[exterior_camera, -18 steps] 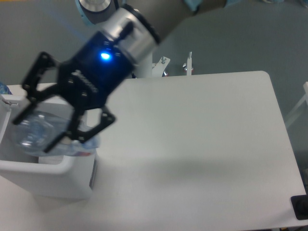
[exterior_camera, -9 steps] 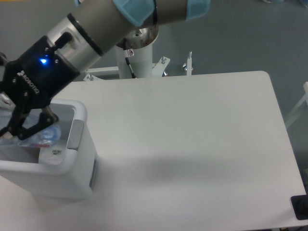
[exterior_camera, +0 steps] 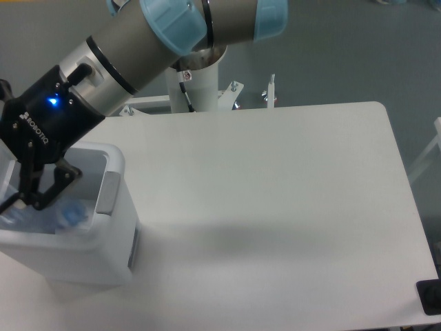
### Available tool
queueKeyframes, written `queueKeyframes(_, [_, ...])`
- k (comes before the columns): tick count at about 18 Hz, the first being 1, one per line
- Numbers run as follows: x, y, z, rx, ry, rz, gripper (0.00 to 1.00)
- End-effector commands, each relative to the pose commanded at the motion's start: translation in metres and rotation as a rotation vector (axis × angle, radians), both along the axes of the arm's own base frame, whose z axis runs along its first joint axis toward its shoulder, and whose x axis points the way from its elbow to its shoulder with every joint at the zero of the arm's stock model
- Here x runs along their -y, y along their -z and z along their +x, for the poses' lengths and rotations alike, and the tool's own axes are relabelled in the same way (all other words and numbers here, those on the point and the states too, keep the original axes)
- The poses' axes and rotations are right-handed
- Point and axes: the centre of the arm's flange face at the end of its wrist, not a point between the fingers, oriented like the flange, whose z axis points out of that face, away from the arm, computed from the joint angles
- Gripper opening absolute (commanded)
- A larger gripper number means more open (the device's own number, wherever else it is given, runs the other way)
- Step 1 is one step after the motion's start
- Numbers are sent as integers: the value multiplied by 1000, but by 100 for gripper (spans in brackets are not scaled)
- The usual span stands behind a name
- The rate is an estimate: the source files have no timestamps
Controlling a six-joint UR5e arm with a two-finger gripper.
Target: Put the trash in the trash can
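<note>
Bottle (exterior_camera: 69,215) half-hidden inside trash can (exterior_camera: 114,207)

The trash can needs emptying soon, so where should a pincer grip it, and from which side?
Grip the thick rounded rim of the trash can at its right wall beside the grey handle tab, coming from above: the opening faces up and the arm crowds the left.

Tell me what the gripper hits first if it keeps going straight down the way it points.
Probably the crushed bottle lying inside the trash can; the gripper hangs over the bin's opening, though depth is unclear.
</note>
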Motion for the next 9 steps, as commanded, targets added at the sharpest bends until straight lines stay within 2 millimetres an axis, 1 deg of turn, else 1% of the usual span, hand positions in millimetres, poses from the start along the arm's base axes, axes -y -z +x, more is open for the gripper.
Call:
queueKeyframes(1, [3,0,-9,-1,-16,-3,100])
queueKeyframes(2, [9,1,-24,-1,-40,-3,100])
queueKeyframes(4, [23,4,-64,2,-105,-11,100])
queueKeyframes(5, [32,8,-85,-2,-142,-16,100])
queueKeyframes(7, [57,22,-137,-7,-239,-46,100])
queueKeyframes(8, [67,32,-159,-12,-273,-59,100])
queueKeyframes(9, [81,47,-185,-32,-309,-76,100])
